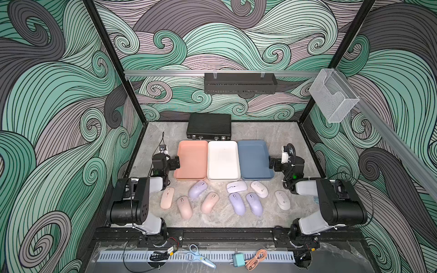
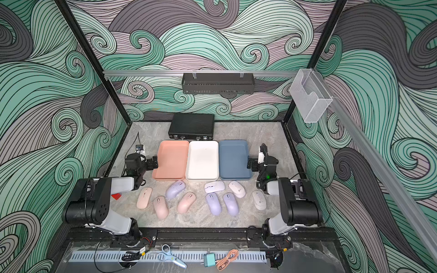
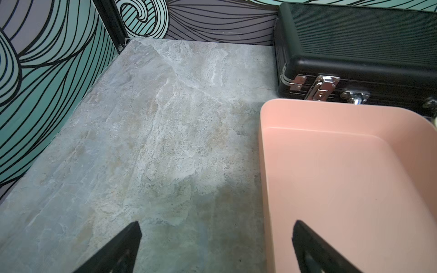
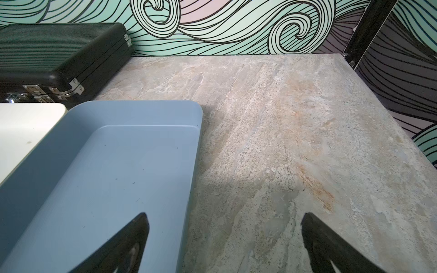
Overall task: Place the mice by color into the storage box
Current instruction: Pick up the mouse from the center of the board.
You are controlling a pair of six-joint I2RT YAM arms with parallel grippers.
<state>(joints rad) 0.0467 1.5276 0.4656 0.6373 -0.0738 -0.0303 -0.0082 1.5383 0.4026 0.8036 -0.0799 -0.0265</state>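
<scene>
My left fingers [image 3: 123,243] are spread wide and hold nothing, one over the pink tray [image 1: 192,163], the other over the worktop [image 1: 272,217]. My right fingers [image 4: 132,236] are spread just as wide, also bare, one over the blue tray [image 1: 253,160]. Three trays stand side by side, the white tray [image 1: 223,163] between the other two, and all three are bare inside. Nine mice lie on the worktop in front of them: three pink mice [image 1: 167,198] [image 1: 184,207] [image 1: 209,202], three purple mice [image 1: 197,189] [image 1: 237,203] [image 1: 254,204] and three white mice [image 1: 236,186] [image 1: 259,188] [image 1: 282,200]. One purple lies among the pinks. One black case [image 1: 209,126] lies behind the trays.
</scene>
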